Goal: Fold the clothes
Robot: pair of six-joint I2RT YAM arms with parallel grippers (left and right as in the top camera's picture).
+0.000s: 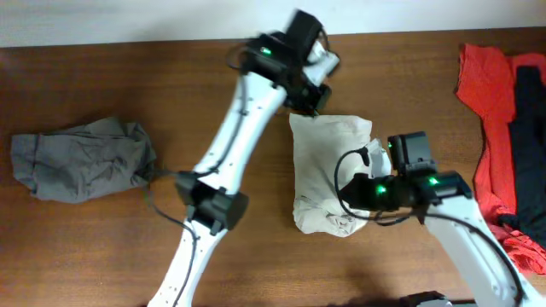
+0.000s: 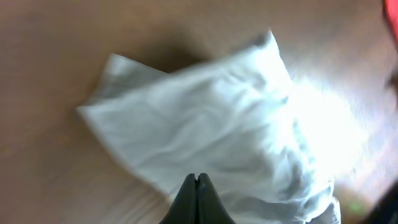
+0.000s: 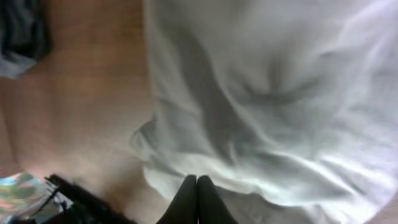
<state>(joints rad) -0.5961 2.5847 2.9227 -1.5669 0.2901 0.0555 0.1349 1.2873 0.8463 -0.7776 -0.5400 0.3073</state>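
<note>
Desk (image 1: 102,256) middle is covered by soft, light shorts (image 1: 328,166), best pinched at corners; both jaws are closed, hold unclear.

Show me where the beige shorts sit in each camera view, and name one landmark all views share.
Overhead: beige shorts lie right of centre on the table.
Left wrist: shorts spread across the middle of the picture.
Right wrist: shorts fill the upper right.
Shared landmark: the brown wooden table beside the cloth.
</note>
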